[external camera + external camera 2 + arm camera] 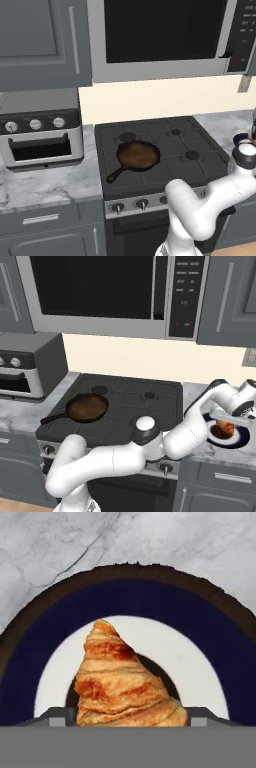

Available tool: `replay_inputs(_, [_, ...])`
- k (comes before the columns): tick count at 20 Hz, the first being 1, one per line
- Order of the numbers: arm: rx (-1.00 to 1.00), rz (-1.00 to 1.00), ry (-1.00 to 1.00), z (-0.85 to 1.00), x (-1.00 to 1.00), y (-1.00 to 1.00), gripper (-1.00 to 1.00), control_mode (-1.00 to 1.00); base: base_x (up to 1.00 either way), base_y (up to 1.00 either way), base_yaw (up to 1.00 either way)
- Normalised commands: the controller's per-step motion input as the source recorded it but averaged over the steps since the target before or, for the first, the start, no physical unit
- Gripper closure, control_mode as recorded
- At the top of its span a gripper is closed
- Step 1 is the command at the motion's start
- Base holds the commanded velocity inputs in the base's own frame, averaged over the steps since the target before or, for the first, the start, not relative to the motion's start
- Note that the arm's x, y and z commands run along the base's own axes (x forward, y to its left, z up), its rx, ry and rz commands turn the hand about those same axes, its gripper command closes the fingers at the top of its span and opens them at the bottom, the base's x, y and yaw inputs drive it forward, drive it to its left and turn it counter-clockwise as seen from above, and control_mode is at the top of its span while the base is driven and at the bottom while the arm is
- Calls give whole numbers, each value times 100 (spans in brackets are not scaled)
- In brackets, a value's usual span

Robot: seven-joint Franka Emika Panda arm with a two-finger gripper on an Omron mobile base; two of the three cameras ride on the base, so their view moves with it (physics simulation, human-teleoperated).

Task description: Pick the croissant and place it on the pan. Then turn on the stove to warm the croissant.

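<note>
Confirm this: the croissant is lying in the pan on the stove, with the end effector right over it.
Not right. The croissant lies on a dark plate on the counter to the right of the stove, as the right base view shows. The pan on the stove is empty. The end effector is indeed right over the croissant.

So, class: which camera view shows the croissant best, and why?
The hand view: the croissant sits close and central on the plate, flaky layers clear, between the gripper fingertips. In the right base view it is a small orange lump under the hand.
</note>
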Motion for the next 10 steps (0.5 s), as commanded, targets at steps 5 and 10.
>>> replay_inputs(5, [-4, 8, -20, 91, -44, 64, 100, -100, 0, 0, 0])
replay_inputs(10, [-16, 11, -32, 73, -66, 97, 100, -100, 0, 0, 0])
